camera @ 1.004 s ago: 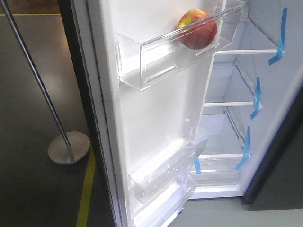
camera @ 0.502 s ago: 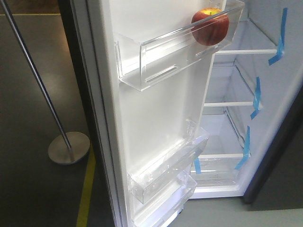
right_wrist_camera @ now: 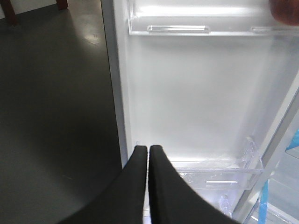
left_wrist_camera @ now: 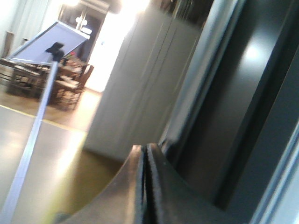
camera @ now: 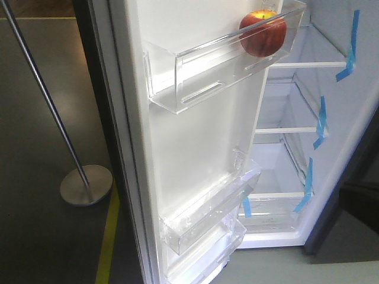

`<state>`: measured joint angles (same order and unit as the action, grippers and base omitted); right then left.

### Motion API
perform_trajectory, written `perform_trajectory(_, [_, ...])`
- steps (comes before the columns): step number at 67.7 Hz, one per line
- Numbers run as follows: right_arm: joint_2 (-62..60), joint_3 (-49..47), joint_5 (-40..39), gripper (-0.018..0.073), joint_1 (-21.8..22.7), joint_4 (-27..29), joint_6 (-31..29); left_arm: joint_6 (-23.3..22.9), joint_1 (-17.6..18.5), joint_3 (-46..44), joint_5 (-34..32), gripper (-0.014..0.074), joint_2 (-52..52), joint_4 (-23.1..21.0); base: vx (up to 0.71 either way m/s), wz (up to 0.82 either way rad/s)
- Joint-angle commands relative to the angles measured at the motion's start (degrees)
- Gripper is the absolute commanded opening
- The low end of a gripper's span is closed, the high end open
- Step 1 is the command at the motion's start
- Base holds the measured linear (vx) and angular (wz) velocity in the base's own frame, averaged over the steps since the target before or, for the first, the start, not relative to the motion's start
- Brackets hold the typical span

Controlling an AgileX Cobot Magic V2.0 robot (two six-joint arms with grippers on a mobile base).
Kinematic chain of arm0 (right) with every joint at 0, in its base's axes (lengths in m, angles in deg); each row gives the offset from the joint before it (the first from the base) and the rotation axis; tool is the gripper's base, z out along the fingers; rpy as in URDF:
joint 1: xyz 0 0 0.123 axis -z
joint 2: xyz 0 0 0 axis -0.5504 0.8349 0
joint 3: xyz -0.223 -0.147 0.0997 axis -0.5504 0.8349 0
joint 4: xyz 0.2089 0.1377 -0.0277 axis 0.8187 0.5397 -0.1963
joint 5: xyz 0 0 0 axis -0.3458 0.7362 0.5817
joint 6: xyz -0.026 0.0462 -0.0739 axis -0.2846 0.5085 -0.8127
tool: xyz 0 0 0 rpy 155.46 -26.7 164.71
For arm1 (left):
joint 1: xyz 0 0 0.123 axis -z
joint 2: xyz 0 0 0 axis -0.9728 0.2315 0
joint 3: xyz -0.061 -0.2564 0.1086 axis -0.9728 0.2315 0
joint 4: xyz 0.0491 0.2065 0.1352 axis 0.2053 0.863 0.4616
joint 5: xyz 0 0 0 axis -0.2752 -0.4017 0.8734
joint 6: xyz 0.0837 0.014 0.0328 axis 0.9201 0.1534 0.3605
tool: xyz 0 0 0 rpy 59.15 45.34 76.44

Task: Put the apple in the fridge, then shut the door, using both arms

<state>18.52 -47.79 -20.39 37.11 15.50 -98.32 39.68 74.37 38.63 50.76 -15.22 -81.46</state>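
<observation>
Evidently left pincer (left_wrist_camera: pixel 145 150) and right pincer (right_wrist_camera: pixel 148 149) sit closed, empty.

We are seeing a slim metal pole (camera: pixel 41 89) slanting up from a round metal base (camera: pixel 86 184) that is sitting on the dark floor (camera: pixel 35 242), with a yellow line (camera: pixel 108 236) running just beside the base. In the left wrist view we are looking at a plain grey cabinet (left_wrist_camera: pixel 140 88) and blurred chairs (left_wrist_camera: pixel 70 86) far behind it.

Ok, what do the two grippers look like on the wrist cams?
Left gripper: two dark, smooth fingers curving up to a narrow tip, image blurred. Right gripper: two matte black fingers, broad-based, tapering to rounded tips. No cables or markings show.
</observation>
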Motion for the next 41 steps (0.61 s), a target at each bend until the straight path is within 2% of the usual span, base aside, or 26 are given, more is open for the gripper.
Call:
perform_trajectory(1, [-2.4,1.3,-4.2,-0.0004,0.3,2.6,1.2,-7.3,0.2,0.5,-7.3,-0.0008,-1.0,-3.1,0.0,0.0])
perform_trajectory(8, [-4.7,2.5,-4.6,-0.0004,0.3,2.6,2.2,-15.5,0.2,0.5,-9.4,-0.0008,-1.0,-5.0,0.0,0.0])
perform_trajectory(14, [-5.4,2.5,-4.4,-0.0004,0.3,2.6,3.0,-22.6,0.2,-0.1,-13.4,-0.0008,-1.0,-4.8,0.0,0.0])
perform_trajectory(18, [-5.6,2.5,-4.4,-0.0004,0.3,2.6,3.7,-25.3,0.2,-1.9,-14.7,-0.0008,-0.8,-2.9,0.0,0.0])
perform_trajectory(31, [-5.6,2.5,-4.4,-0.0004,0.3,3.0,4.1,-26.0,0.2,-13.7,-12.4,-0.0008,5.8,9.5,0.0,0.0])
perform_trajectory(41, [-5.6,2.5,-4.4,-0.0004,0.3,3.0,4.1,-28.9,0.2,-23.7,-12.2,-0.0008,16.8,13.3,0.0,0.0])
